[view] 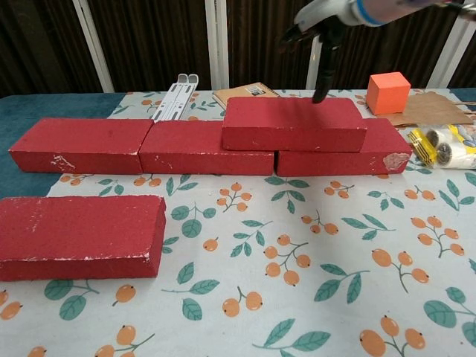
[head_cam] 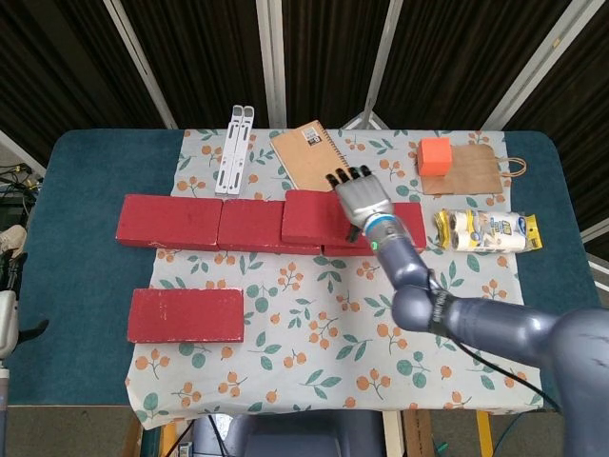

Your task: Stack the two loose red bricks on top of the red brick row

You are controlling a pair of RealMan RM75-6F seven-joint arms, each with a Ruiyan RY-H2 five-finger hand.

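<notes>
notebook (head_cam: 306, 152), orange cube (head_cam: 435, 155), paper bag (head_cam: 476, 170), floral cloth (head_cam: 314, 324)

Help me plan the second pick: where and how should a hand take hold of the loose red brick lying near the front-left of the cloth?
Probably across the loose red brick's short width near its middle, coming from above. It lies flat with its long sides bare, so fingers can drop on both sides, and a central grip should keep it level.

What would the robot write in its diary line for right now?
right hand: open, lifted above stacked brick | stacked brick: on brick row | loose brick: on cloth, untouched | left hand: partly in view, at far left
</notes>
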